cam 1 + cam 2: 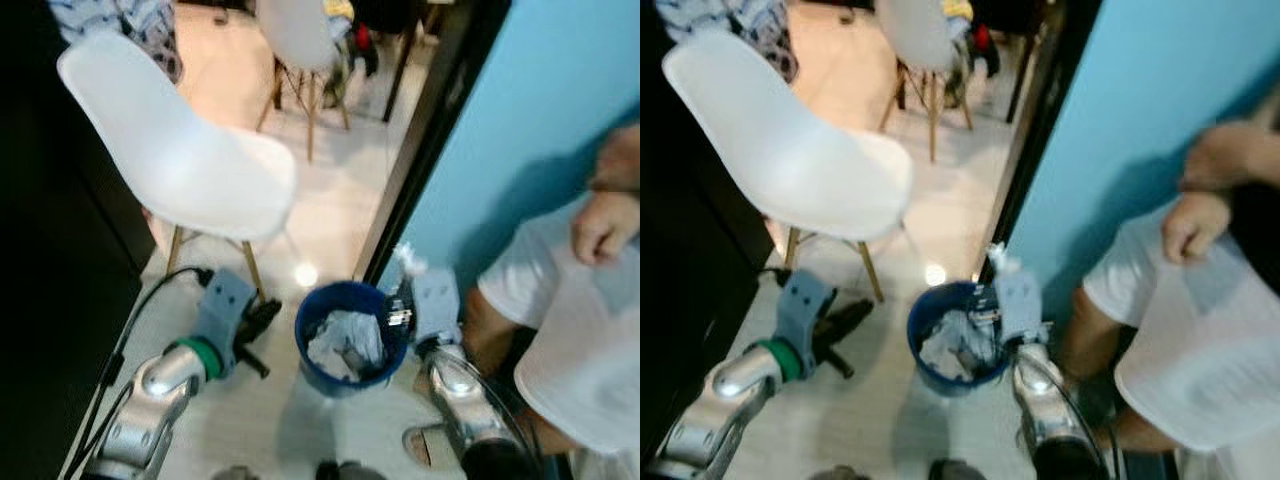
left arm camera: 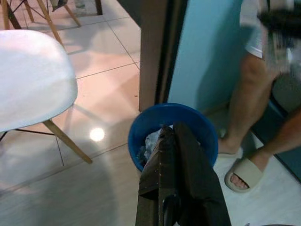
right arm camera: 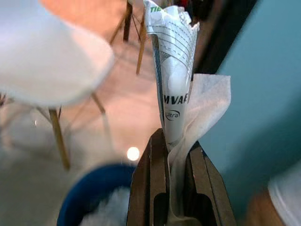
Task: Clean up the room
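A blue bin [image 1: 318,310] stands on the tiled floor by the door frame, with crumpled white paper [image 1: 345,340] inside. My right gripper [image 3: 171,141] is shut on a white printed wrapper [image 3: 173,70] together with a white tissue [image 3: 207,103]. It hovers over the bin's right rim, and the wrapper [image 1: 408,262] sticks up above it. My left gripper [image 2: 171,129] is shut with nothing in it. It is just left of the bin [image 2: 141,136], pointing at its rim, and its fingers [image 1: 262,318] are pressed together.
A white chair [image 1: 180,150] on wooden legs stands at the left, close to the bin. A person [image 1: 520,300] in sandals stands against the blue wall [image 1: 520,120] on the right. A dark door frame [image 1: 420,150] rises behind the bin. A black cable [image 1: 130,330] lies at the left.
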Robot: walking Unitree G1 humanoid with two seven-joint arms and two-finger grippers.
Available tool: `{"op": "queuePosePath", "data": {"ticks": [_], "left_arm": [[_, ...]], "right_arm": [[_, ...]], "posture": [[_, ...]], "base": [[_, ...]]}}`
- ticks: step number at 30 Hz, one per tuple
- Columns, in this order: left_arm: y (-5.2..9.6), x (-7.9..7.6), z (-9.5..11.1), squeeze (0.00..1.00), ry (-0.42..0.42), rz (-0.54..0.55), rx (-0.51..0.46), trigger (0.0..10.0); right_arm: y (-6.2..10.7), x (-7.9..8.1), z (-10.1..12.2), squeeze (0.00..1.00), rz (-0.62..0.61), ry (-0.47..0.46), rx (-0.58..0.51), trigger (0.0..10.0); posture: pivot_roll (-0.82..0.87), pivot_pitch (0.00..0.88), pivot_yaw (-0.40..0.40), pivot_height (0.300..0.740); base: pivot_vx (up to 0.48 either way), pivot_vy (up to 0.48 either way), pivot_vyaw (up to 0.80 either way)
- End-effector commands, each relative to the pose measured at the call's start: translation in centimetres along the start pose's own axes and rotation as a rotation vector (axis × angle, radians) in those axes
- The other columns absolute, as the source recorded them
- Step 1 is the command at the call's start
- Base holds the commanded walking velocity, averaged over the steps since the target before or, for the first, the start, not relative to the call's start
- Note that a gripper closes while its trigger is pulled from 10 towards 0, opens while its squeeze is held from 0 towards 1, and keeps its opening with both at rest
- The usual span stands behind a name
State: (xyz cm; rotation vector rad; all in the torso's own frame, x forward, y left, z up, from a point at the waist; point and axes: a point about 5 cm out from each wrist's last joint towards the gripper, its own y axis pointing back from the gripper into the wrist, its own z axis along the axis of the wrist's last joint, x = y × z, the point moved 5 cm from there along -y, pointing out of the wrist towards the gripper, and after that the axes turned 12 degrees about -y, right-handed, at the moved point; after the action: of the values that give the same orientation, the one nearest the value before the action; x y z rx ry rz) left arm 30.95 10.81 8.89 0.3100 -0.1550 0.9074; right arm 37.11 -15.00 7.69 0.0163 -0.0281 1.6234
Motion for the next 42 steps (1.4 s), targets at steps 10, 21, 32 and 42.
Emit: {"op": "queuePosePath", "data": {"ticks": [10, 21, 32, 42], "left_arm": [[1.4, -1.4, 1.0, 0.0, 0.042, -0.151, -0.009, 10.0], [2.6, -2.7, 2.6, 0.0, 0.062, -0.331, -0.036, 10.0], [3.6, -3.4, 3.9, 0.0, 0.104, -0.45, -0.051, 10.0], [4.6, -2.4, 4.8, 0.0, 0.139, -0.405, -0.049, 10.0]], "right_arm": [[-0.4, -0.2, -1.9, 0.0, -0.044, 0.025, 0.085, 10.0], [0.5, -2.0, -4.7, 0.0, -0.138, 0.056, 0.215, 10.0], [1.0, -2.5, -6.4, 0.0, -0.143, 0.058, 0.31, 10.0], [2.0, -2.2, -8.4, 1.0, -0.151, 0.023, 0.398, 10.0]], "posture": [[0.04, 0.142, 0.06, 0.74], [0.05, 0.192, 0.068, 0.74], [0.09, 0.245, 0.078, 0.74], [0.15, 0.288, 0.097, 0.74]], "base": [[0.46, 0.0, 0.0], [0.056, 0.0, 0.0], [0.0, 0.0, 0.0], [0.0, 0.0, 0.0]]}}
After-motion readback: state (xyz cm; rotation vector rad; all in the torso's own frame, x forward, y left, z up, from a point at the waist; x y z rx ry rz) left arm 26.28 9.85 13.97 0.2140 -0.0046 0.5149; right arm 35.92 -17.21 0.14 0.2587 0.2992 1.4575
